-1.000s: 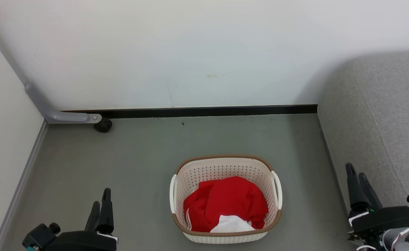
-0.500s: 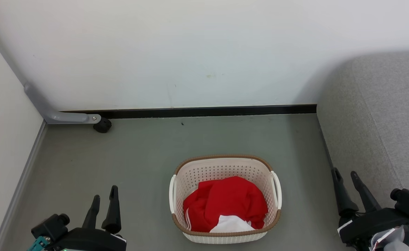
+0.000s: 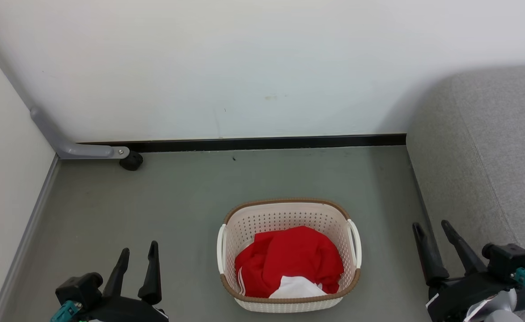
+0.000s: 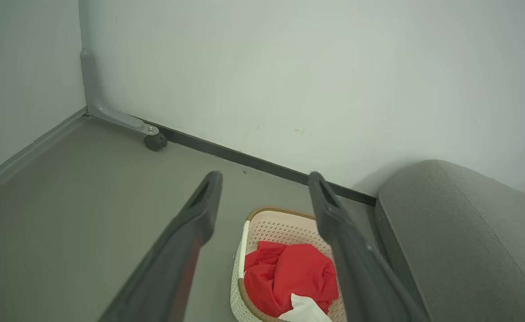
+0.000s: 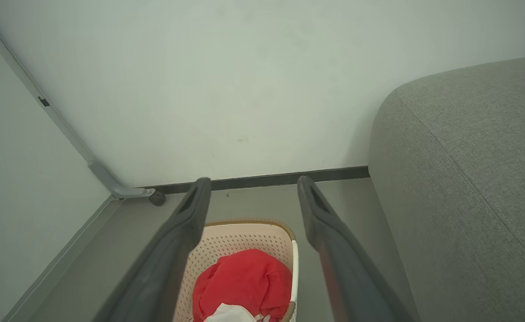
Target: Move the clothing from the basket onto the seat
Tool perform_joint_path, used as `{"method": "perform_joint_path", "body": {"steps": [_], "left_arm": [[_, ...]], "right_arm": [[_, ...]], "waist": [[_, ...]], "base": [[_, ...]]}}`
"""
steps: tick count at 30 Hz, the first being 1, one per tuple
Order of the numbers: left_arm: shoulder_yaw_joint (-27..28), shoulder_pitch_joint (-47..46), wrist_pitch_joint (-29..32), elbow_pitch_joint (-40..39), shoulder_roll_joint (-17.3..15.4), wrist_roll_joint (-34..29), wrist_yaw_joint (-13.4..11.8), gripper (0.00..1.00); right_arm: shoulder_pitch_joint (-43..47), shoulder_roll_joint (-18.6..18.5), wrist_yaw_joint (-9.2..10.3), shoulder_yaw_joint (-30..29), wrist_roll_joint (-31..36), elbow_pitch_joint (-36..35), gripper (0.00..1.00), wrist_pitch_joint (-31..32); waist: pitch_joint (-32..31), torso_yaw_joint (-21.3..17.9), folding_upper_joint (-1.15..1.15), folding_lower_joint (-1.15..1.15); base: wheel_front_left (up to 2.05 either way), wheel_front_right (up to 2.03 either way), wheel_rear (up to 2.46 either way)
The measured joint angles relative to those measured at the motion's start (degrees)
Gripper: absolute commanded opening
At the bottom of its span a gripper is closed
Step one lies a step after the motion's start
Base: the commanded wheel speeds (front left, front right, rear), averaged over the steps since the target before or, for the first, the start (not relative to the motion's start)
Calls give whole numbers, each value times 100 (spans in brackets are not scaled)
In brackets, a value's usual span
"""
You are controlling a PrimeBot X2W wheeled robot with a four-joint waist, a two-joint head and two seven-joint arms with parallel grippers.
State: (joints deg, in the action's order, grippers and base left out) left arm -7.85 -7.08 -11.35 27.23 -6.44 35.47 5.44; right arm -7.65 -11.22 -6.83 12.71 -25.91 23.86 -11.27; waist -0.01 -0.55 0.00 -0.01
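Observation:
The cream-white basket (image 3: 289, 213) with a brown rim stands on the grey floor, low in the middle of the head view. Bright red clothing (image 3: 291, 259) with white stripes and a white patch lies bunched inside it; the same clothing (image 4: 289, 277) (image 5: 244, 281) lies in the basket (image 4: 271, 223) (image 5: 240, 237) in both wrist views. The grey seat (image 3: 490, 147) (image 4: 459, 232) (image 5: 468, 170) rises at the right. My left gripper (image 3: 138, 248) (image 4: 264, 179) is open, left of the basket. My right gripper (image 3: 432, 226) (image 5: 253, 185) is open between basket and seat. Both hold nothing.
A white wall with a black skirting strip (image 3: 262, 142) closes the back. A grey angled leg with a black caster (image 3: 131, 160) stands in the back left corner. A side wall (image 3: 3, 179) bounds the left. Bare floor lies around the basket.
Both grippers have stayed open. The left one has shifted right and lower in view; the right one has shifted left toward the basket.

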Motion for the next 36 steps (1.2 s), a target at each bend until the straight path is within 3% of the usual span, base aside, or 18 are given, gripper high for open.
{"method": "perform_joint_path", "body": {"steps": [15, 36], "left_arm": [[-5, -81, -294, 119, -26, -1172, -7, 100], [224, -69, -294, 98, 63, -1441, 64, 100]], "right_arm": [[1, -60, 0, 145, 1037, 207, 100, -297], [51, -67, 0, -53, 1184, 242, 100, -296]], "waist": [[8, -35, 0, 0], [63, -144, 0, 0]], "base": [[0, 0, 0], [0, 0, 0]]}}
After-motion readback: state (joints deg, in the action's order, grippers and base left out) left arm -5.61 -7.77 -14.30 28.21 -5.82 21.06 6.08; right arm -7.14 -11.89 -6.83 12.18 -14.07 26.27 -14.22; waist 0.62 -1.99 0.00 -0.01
